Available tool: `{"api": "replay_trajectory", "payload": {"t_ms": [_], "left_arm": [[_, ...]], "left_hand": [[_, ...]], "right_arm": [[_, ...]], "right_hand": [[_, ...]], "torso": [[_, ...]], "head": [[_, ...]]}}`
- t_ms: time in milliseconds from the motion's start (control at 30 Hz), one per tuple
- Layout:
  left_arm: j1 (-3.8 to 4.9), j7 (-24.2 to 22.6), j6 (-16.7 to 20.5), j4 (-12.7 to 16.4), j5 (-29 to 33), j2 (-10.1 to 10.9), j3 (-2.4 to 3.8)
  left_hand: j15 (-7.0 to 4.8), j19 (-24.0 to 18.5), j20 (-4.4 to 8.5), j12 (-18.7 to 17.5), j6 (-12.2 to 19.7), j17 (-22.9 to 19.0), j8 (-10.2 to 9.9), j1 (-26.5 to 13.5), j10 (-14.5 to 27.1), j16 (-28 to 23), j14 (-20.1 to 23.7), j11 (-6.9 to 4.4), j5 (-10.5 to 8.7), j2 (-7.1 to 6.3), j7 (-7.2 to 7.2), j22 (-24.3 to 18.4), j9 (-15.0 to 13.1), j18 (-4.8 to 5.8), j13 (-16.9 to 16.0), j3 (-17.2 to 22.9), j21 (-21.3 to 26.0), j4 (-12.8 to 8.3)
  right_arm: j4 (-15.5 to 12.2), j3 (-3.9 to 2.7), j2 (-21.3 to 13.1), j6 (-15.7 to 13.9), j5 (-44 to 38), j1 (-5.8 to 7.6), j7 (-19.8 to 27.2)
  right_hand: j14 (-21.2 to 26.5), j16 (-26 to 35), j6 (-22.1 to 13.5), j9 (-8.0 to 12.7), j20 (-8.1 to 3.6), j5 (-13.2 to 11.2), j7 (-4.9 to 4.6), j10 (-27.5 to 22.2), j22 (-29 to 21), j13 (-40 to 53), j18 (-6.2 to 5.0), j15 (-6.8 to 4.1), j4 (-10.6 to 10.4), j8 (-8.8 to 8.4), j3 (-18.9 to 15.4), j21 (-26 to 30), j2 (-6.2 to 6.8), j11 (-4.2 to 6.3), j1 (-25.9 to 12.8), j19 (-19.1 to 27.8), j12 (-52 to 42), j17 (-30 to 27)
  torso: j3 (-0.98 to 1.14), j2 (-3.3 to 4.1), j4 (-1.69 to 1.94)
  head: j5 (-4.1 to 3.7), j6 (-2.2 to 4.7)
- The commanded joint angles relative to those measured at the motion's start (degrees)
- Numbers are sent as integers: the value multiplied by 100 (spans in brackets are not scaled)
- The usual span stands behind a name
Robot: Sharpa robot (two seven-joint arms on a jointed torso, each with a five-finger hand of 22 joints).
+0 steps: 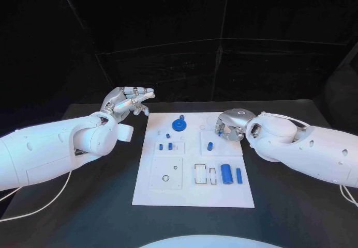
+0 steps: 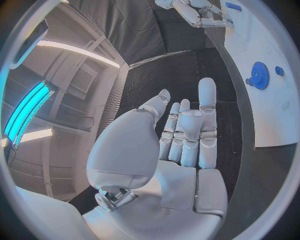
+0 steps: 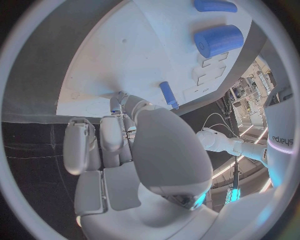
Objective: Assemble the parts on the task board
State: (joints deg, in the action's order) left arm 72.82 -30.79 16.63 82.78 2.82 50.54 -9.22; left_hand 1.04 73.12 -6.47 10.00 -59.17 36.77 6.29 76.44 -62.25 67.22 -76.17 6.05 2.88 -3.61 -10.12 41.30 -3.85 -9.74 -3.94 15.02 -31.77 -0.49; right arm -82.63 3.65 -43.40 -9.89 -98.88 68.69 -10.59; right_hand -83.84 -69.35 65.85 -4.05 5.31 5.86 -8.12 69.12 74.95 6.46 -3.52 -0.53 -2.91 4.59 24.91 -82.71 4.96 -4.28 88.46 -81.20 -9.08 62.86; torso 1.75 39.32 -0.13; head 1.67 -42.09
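Observation:
The white task board (image 1: 153,194) lies in the middle of the black table. A blue gear (image 1: 179,124) (image 2: 259,75) stands near its far edge. My left hand (image 1: 128,101) (image 2: 181,135) is raised off the board's far left corner, fingers slightly bent and close together, holding nothing. My right hand (image 1: 229,126) (image 3: 125,145) is curled down over the board's far right part. Its fingertips (image 3: 119,102) meet above the board around a small blue part (image 3: 115,107). A short blue peg (image 1: 210,145) (image 3: 167,94) lies just beside them.
A thick blue cylinder (image 1: 226,174) (image 3: 217,40) and a slim one (image 1: 239,175) (image 3: 215,6) lie at the board's near right. Two small blue pieces (image 1: 165,146) stand left of centre. A white cable (image 1: 45,206) trails on the table at the left.

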Motion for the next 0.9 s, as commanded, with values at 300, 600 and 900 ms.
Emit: {"api": "replay_trajectory", "payload": {"t_ms": [300,600,900], "left_arm": [[9,-69,-62,-68,25,20,4],[9,-60,-72,-121,25,21,4],[9,-62,-74,-157,25,-15,4]], "left_hand": [[0,-26,-16,36,57,-15,-12,25,-7,-35,48,22,22,20,-28,-16,11,-73,11,-37,46,10],[1,-24,-16,35,64,-23,-14,23,-2,-38,50,24,22,17,-31,-19,12,-72,12,-41,49,11],[1,-24,-16,35,64,-23,-14,23,-2,-38,50,24,22,17,-31,-19,12,-72,12,-41,49,11]], "right_arm": [[-336,-7,-211,-637,-120,10,-215],[-913,-22,-495,-908,-80,15,-218],[-1676,-46,-430,-1070,13,16,-130]], "right_hand": [[-207,-39,33,2,16,-91,-7,93,322,-6,63,-22,50,-22,104,-55,31,36,-184,-61,53,-13],[-212,-64,30,3,18,-110,-6,89,358,-7,71,-21,77,-30,126,-77,53,36,-220,-83,66,5],[-214,-82,23,5,19,-79,-10,87,381,-8,76,-20,127,-40,176,-92,68,32,-239,-95,80,9]], "torso": [[-1,-1,-1],[0,4,1],[1,8,11]], "head": [[-22,27],[-9,25],[51,6]]}}
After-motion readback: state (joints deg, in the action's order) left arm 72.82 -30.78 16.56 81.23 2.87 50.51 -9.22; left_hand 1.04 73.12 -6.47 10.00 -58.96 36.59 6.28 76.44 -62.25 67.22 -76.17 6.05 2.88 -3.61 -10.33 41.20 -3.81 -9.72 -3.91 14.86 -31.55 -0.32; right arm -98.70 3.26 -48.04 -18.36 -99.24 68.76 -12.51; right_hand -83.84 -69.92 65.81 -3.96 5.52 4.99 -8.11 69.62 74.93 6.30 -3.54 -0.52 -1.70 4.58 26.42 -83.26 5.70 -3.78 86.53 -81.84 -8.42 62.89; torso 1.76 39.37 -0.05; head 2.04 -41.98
